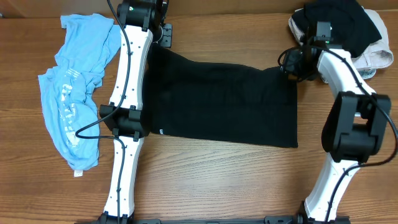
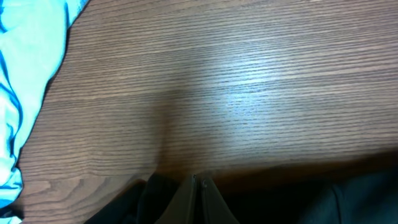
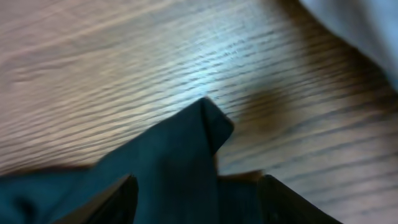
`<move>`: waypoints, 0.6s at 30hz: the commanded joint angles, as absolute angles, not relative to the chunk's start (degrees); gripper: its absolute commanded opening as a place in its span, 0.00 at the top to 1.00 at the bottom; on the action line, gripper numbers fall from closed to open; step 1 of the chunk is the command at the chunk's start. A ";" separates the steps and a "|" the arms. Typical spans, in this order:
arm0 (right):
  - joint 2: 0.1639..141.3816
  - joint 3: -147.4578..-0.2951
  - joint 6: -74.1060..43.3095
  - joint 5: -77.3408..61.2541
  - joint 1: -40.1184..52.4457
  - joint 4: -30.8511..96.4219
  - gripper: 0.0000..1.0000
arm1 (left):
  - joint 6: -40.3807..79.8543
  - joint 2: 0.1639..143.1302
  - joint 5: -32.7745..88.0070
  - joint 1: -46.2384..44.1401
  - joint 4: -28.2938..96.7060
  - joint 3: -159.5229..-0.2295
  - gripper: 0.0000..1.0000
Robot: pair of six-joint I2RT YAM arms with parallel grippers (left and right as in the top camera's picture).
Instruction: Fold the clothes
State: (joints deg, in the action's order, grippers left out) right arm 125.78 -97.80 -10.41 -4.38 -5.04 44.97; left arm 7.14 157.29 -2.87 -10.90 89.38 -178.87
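A black garment (image 1: 224,102) lies spread flat across the middle of the table. My left gripper (image 1: 163,34) is at its far left corner. In the left wrist view the fingers (image 2: 200,180) are pressed together, with black cloth (image 2: 140,199) bunched up on both sides of them, so it looks pinched at the edge. My right gripper (image 1: 291,62) is at the far right corner. In the right wrist view its fingers (image 3: 199,190) are wide apart, and the pointed black corner (image 3: 180,155) lies between them, not gripped.
A crumpled light blue shirt (image 1: 74,87) lies at the left of the table and shows in the left wrist view (image 2: 25,62). A pile with a black garment (image 1: 342,25) on whitish cloth (image 1: 376,59) sits at the far right corner. Pale cloth (image 3: 367,31) lies beyond the right gripper.
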 commanded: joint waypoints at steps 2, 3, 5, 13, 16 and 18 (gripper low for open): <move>128.75 -97.82 -9.98 -3.07 -4.82 42.61 0.33 | 7.99 154.98 -4.97 -11.27 89.49 -180.00 0.96; 129.34 -97.82 -10.00 -3.09 -4.80 42.19 0.33 | 7.99 154.98 -5.15 -11.25 89.49 -180.00 0.96; 130.58 -97.82 -10.00 -3.14 -4.64 41.45 0.33 | 7.99 154.98 -5.37 -11.25 89.47 -180.00 0.96; 132.55 -97.82 -9.98 -5.21 -2.90 39.31 0.57 | 9.50 154.98 -6.57 -11.20 89.49 -180.00 0.96; 132.55 -97.82 -9.98 -4.93 -1.74 38.35 0.69 | 9.50 154.98 -7.70 -11.20 89.52 -180.00 0.96; 132.55 -97.82 -10.00 -4.49 -1.19 37.91 0.72 | 9.47 154.98 -8.71 -11.20 89.62 -180.00 0.96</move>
